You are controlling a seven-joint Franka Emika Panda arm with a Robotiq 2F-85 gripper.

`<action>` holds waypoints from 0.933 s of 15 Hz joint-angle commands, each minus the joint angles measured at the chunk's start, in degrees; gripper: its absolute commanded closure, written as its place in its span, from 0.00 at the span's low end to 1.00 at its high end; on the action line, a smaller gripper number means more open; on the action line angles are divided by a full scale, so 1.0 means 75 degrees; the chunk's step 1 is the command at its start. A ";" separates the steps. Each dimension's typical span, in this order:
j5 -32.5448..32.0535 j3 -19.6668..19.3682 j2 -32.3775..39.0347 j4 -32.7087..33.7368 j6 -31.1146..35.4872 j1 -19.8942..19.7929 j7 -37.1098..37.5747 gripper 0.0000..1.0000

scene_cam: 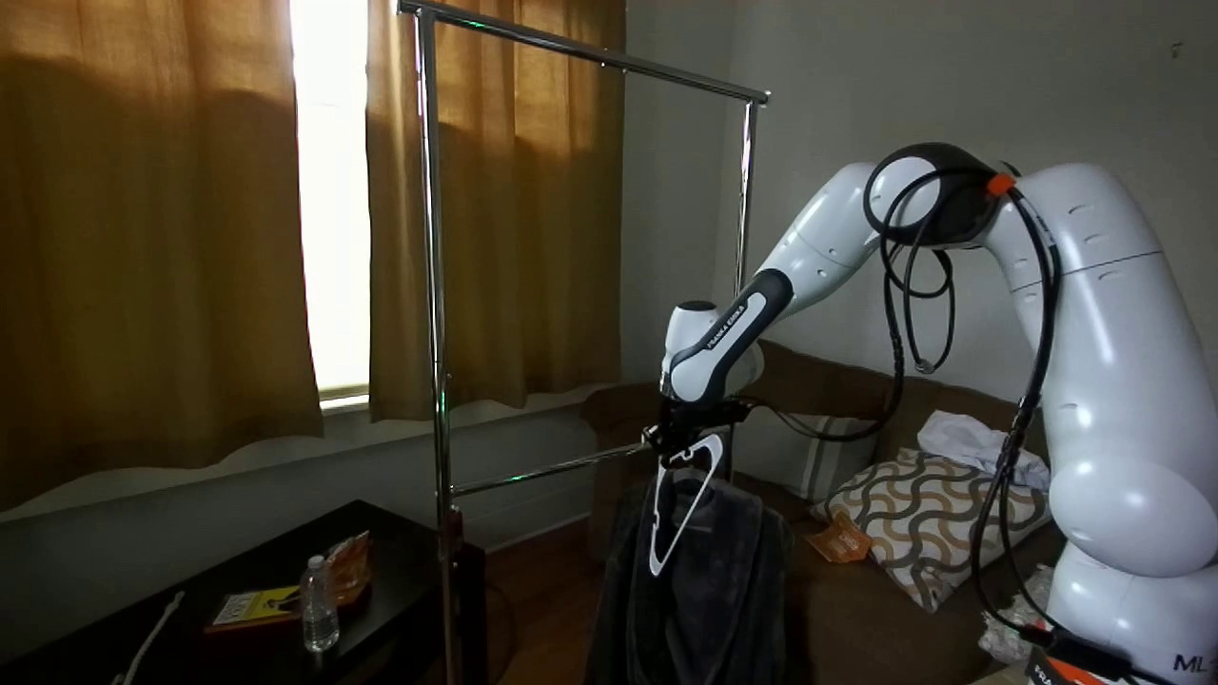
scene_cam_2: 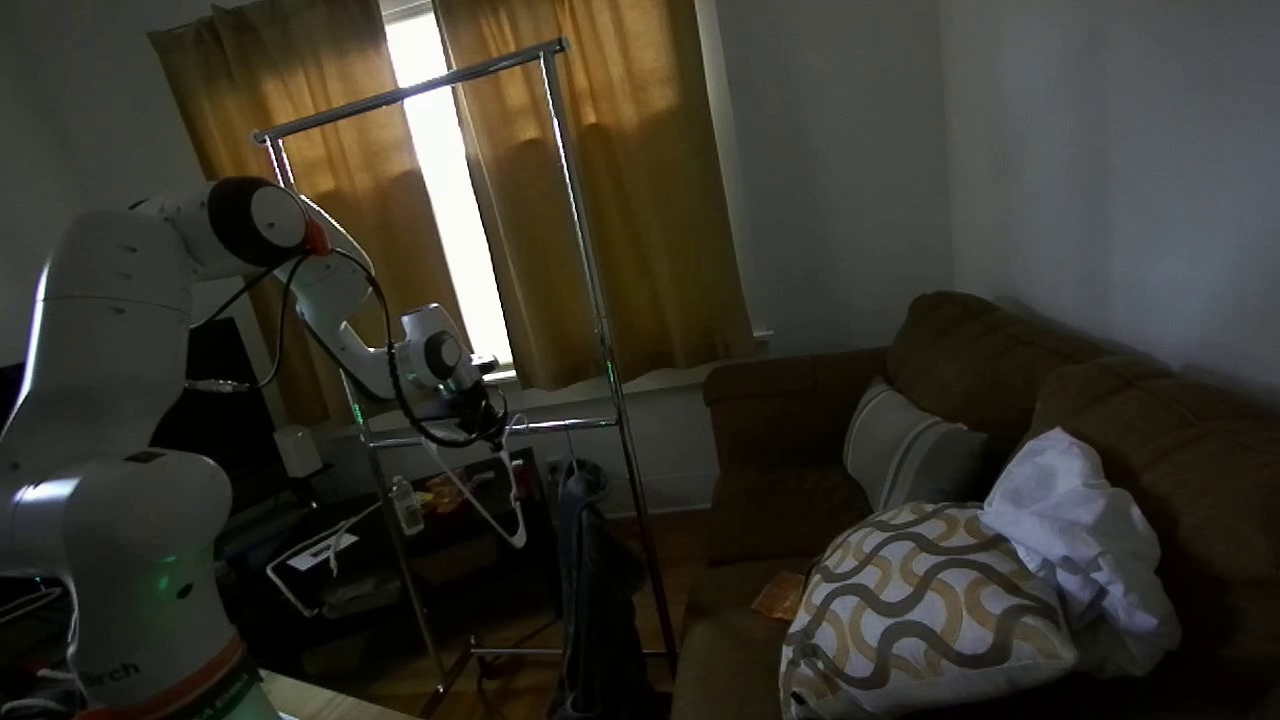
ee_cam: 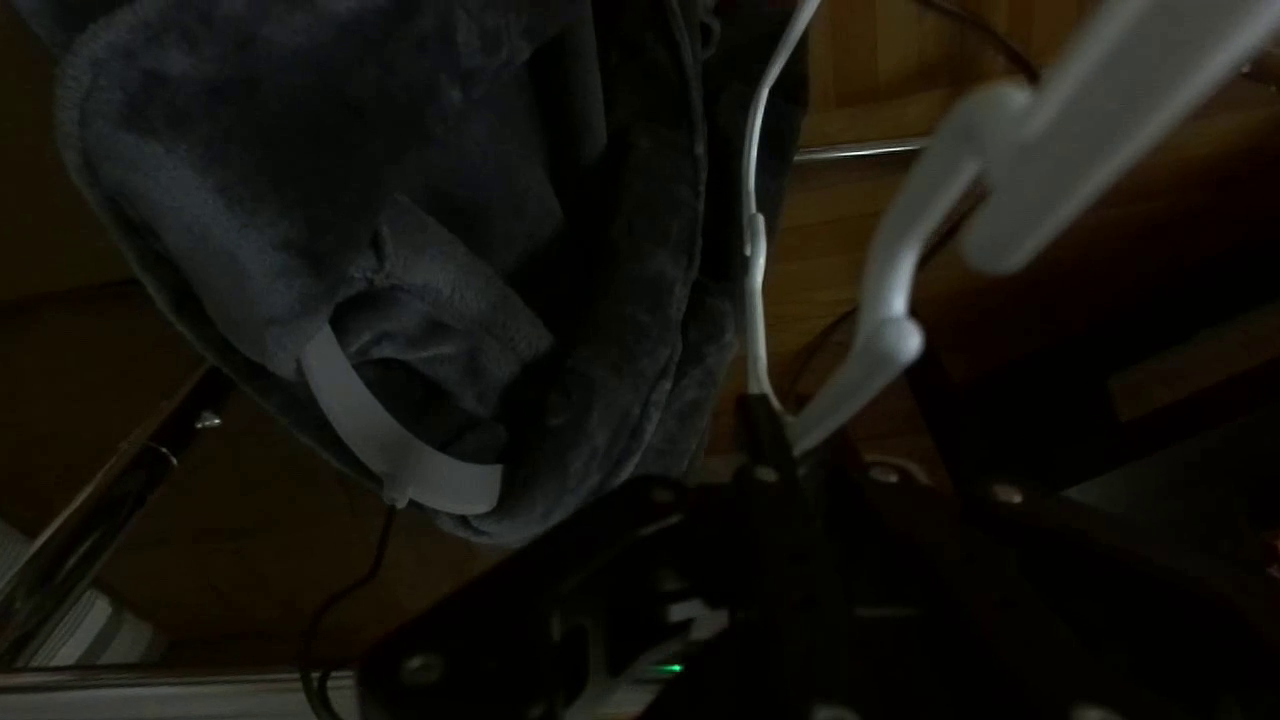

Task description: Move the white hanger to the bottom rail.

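Arm (scene_cam: 1123, 362): closest to me, a bulky white reach that bends down to the rack (scene_cam: 434, 238).
Tool (ee_cam: 785, 440): at the arm's tip and, so far as the dark wrist view lets me judge, clamped on the hanger (ee_cam: 890, 275) where two of its bars meet.
Hanger: slung from the tool just beside the rail (scene_cam: 552, 469), tilted, one corner pointing down. I can't make out the hook well enough to say whether it touches the rail.
Hanger's feel: it looks like thin plastic, so I'd expect it light and fairly stiff. Smooth sides should make it apt to pivot in a narrow pinch; a firm squeeze ought to do no harm.
Hanger's neck: the place I'd take hold, just under the hook, leaving the hook free to go over the rail. Holding a lower bar would likely let it swing.
Coat (scene_cam: 709, 571): soft, dark, hanging from the rail near the hanger; a low corner could snag in its cloth.
Rail: thin and silver, running across the rack partway up.
Worktop (scene_cam: 400, 561): dark and low past the rack, a bottle (scene_cam: 321, 609) standing on it.
Curtains (scene_cam: 533, 209): amber, farthest off, a bright strip of window (scene_cam: 330, 190) between them.
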 commanded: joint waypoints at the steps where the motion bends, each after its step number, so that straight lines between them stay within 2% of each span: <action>1: 0.0032 -0.0180 0.0300 0.0146 0.0130 0.0174 -0.0173 0.98; 3: 0.0021 -0.0237 0.0343 0.0156 0.0117 0.0217 -0.0142 0.66; 12: 0.0181 -0.0230 -0.0017 -0.0075 0.0048 0.0353 0.0077 0.01; 14: 0.0197 -0.0227 -0.0259 -0.0225 -0.0038 0.0435 0.0192 0.00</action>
